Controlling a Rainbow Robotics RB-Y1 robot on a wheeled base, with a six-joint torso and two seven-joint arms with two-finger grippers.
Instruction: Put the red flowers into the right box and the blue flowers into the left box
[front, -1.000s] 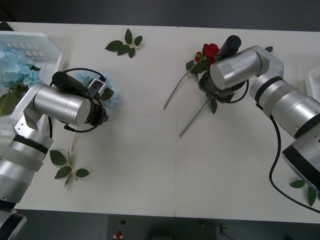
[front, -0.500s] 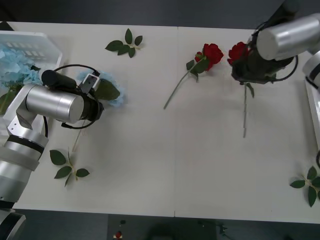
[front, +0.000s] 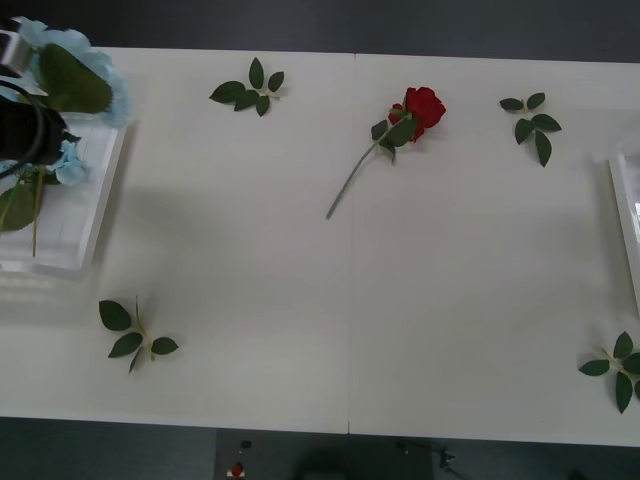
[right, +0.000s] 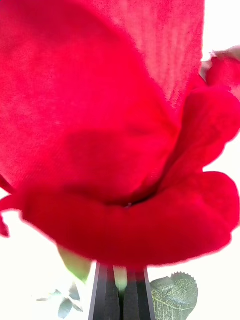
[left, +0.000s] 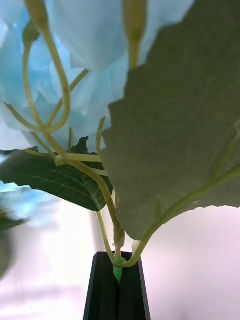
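1. No brand, label or readable writing on any item.
2. Left tool (left: 118, 295): black fingers pressed together on the green stem of a blue flower (left: 90, 60); pale blue petals and a large leaf rise close before the left wrist camera.
3. Front view: the left tool (front: 18, 125) sits at the far left edge, dark body partly cut off, over the left box (front: 88, 215). The held blue flower (front: 70, 60) hangs above the box's far rim, a big green leaf across it. More blue bloom and a stem lie inside the box.
4. Right tool (right: 119, 300): black fingers closed on a pale green stem, holding a red flower (right: 110, 135); the bloom crowds the right wrist view, with a serrated leaf beside the fingers.
5. Right box (front: 625, 225): a white rim at the right edge of the tabletop (front: 350, 330).
6. One red flower (front: 422, 105) lies loose on the tabletop, right of centre toward the far side, stem trailing toward the near left.
7. Loose leaf sprigs (front: 252, 85) scattered: far left of centre, far right, near left, near right.
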